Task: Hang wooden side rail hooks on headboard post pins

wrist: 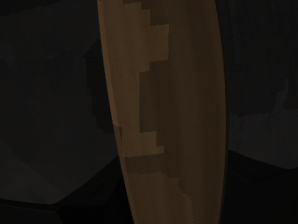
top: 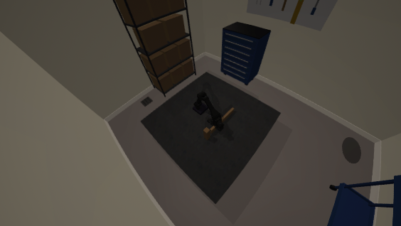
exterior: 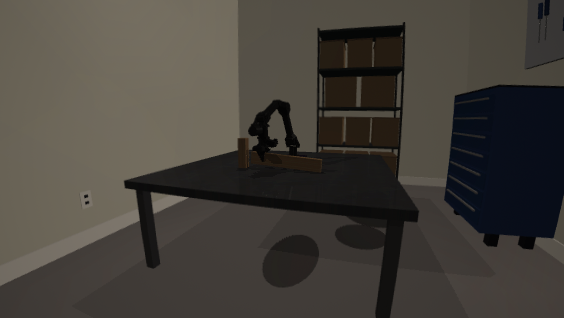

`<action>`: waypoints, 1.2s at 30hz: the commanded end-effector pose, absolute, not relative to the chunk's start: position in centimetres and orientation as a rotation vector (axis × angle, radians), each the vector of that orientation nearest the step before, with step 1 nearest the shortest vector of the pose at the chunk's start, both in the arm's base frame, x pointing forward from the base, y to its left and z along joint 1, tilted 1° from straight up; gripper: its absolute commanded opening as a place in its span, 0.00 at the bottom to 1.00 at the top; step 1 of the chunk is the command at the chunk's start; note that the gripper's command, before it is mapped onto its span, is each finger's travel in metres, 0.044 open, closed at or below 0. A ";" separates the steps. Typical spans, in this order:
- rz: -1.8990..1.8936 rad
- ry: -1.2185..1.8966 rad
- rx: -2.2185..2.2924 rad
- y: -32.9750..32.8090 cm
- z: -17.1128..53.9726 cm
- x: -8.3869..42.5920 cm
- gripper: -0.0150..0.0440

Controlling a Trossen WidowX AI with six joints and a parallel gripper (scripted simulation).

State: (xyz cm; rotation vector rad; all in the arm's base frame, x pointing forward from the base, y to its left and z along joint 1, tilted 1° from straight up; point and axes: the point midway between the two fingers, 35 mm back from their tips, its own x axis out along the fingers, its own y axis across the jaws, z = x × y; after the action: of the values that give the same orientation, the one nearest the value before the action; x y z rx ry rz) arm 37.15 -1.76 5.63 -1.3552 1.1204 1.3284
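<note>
The wooden side rail [top: 228, 114] [exterior: 300, 163] [wrist: 175, 100] lies lengthwise away from the headboard post [top: 207, 133] [exterior: 243, 153], which stands upright on the table. My gripper [top: 219, 127] [exterior: 262, 156] is shut on the rail near its post end, and the rail fills the middle of the wrist view. In the exterior view the rail's post end is right beside the post and slightly raised, and its far end is low, at the table top. The hooks, the slot and the pins are too small or hidden, so I cannot tell whether the hooks sit on the pins.
The dark table [top: 213, 178] [exterior: 325, 192] carries the arm's base [top: 200, 109], behind the rail in the exterior view. A shelf rack [exterior: 360, 108] with boxes and a blue drawer cabinet [top: 243, 53] [exterior: 515, 160] stand beyond the table.
</note>
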 end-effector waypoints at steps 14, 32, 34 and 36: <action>1.320 1.116 -1.365 -2.0 6.1 37.5 0.25; 1.320 1.116 -1.365 -2.2 5.9 37.5 0.25; 1.320 1.116 -1.365 -2.2 5.9 37.5 0.25; 1.320 1.116 -1.365 -2.3 5.9 37.4 0.25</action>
State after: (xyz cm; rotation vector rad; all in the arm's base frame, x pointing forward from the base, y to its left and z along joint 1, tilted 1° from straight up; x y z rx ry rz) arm 37.34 -2.09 5.76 -1.3614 1.1193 1.3279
